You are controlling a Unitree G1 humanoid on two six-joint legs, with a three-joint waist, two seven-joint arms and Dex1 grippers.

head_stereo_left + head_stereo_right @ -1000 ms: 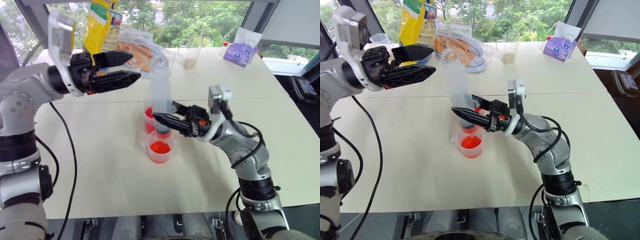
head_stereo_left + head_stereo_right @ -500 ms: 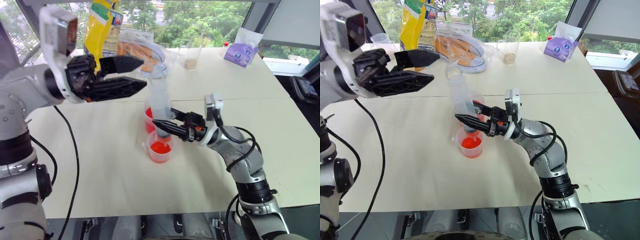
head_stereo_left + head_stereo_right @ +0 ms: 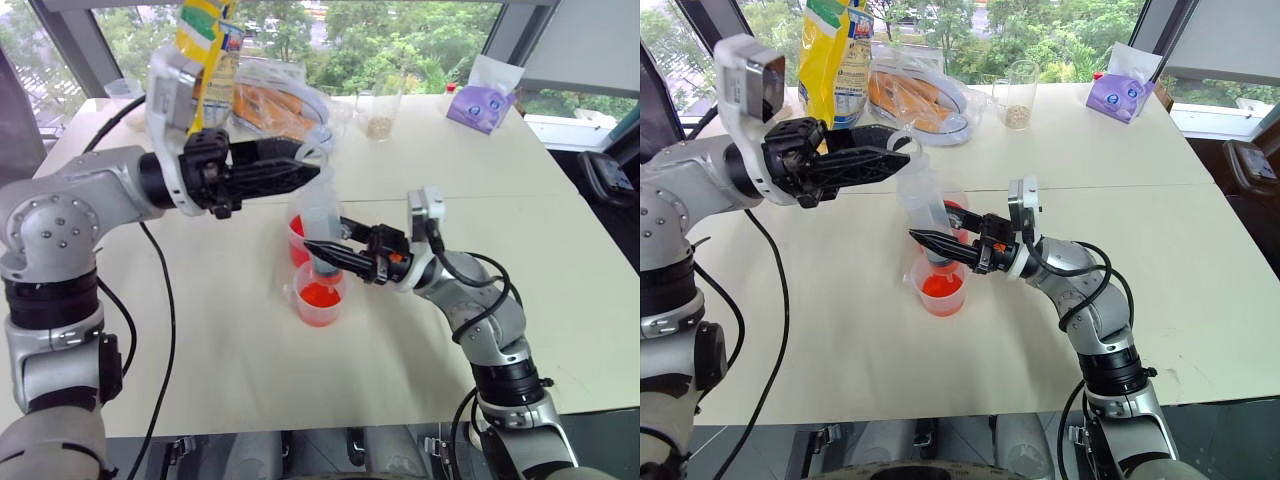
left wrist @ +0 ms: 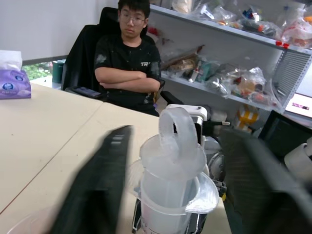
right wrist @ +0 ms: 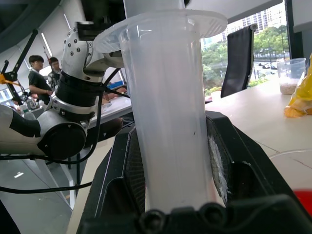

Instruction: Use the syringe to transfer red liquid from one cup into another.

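Syringe (image 3: 322,215) stands clamped in your right pincer (image 3: 322,250) over the small cup (image 3: 319,297); your left pincer (image 3: 300,170), jaws apart, flanks its plunger top.

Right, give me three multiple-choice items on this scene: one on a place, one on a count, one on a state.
1. Where is the syringe's nozzle end?
A. Over the smaller cup
B. Lying flat on the table
C. Inside the tissue pack

2. How many clear cups with red liquid stand below the syringe?
A. One
B. Two
C. Four

3. What is the right hand doing?
A. Hanging open with nothing in it
B. Shut on the syringe barrel
C. Gripping the smaller cup

Answers:
1. A, the upright syringe ends just above the smaller cup.
2. B, the smaller cup sits in front and the larger cup behind.
3. B, the right wrist view shows both fingers pressed against the barrel.
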